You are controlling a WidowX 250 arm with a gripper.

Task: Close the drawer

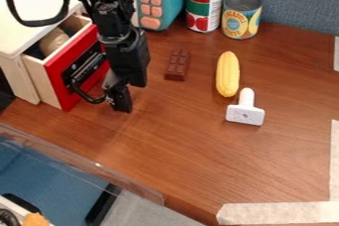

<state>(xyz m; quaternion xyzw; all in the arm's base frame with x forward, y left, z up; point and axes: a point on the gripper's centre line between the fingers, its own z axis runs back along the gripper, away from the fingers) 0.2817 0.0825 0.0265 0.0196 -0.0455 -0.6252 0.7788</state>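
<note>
My drawer stands partly open, its closing left to do, and whether my tool is spread or pressed together I cannot tell.

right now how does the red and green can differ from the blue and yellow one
The red and green can is taller; the blue and yellow can is shorter. The first's label pictures red fruit, the second's yellow. Both stand upright, with metal tops.

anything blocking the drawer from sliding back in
Nothing visible stands between the drawer and its cabinet; a tan item lies inside the drawer, and the gripper is outside, by the handle.
</note>
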